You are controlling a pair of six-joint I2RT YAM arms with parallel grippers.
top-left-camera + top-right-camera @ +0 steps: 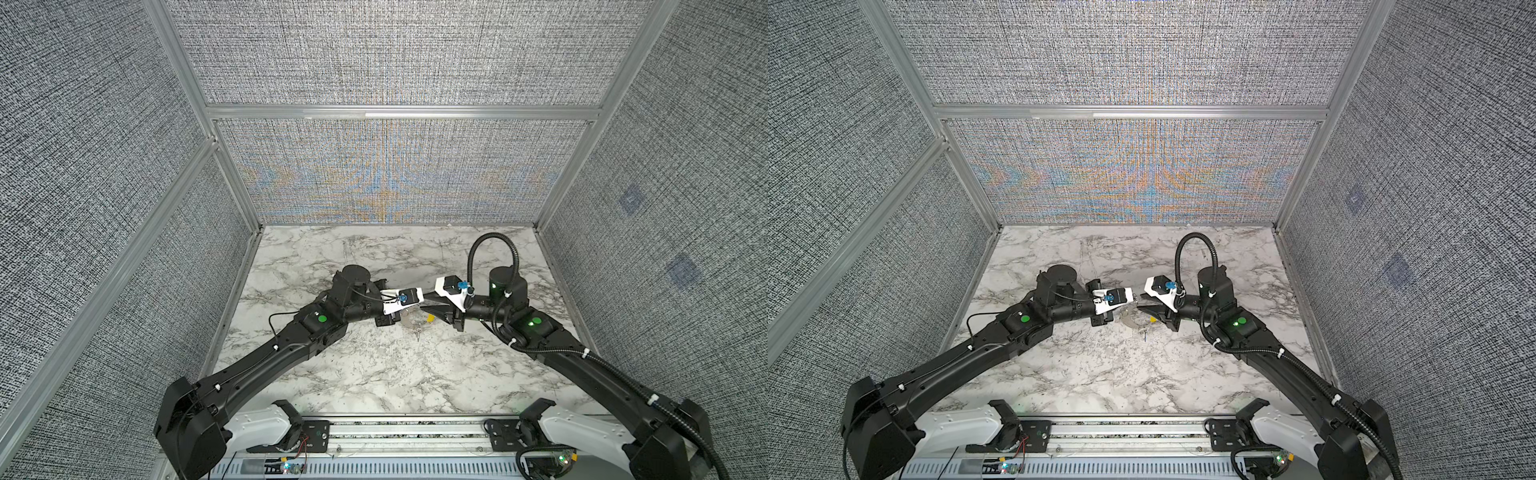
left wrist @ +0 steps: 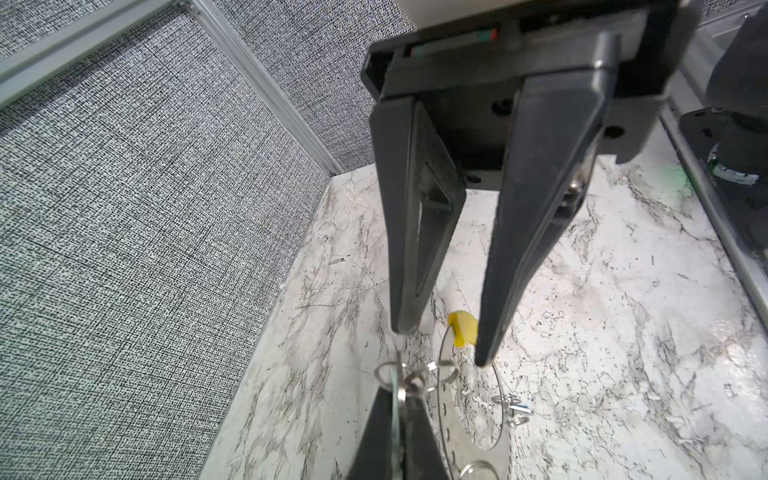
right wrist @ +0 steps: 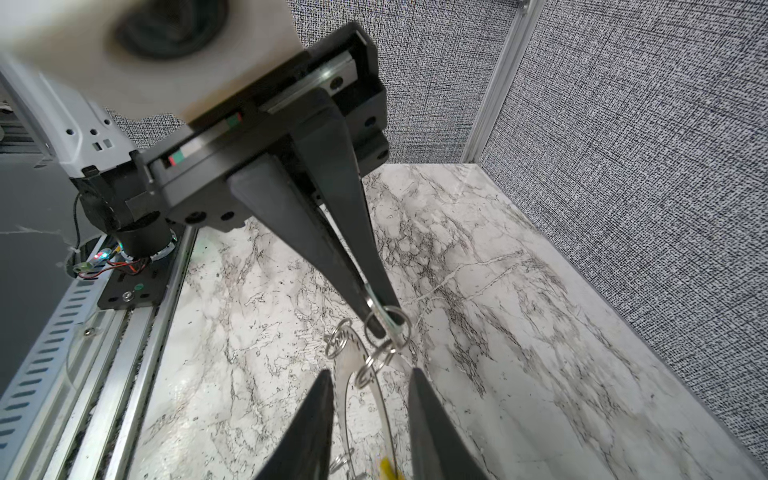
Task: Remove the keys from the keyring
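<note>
L gripper [image 3: 380, 319] pinches a key on the keyring [image 2: 453, 424] tight, mid table [image 1: 374, 374], betw. both arms. R gripper [image 2: 440, 345] is loose, jaws apart round the ring by its yellow sleeve [image 2: 463, 328]. Small rings [image 2: 409, 384] crowd L's tips; keys [image 2: 513, 409] sit just beside the rim.

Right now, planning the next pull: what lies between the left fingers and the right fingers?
The keyring, its rim strung with small split rings, bridges them; the right wrist view shows it.

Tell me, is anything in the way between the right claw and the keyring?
Nothing visible. The right gripper has its jaws open on either side of the keyring, by the yellow sleeve. The left gripper, shut on a key linked to the keyring, sits clear of them.
</note>
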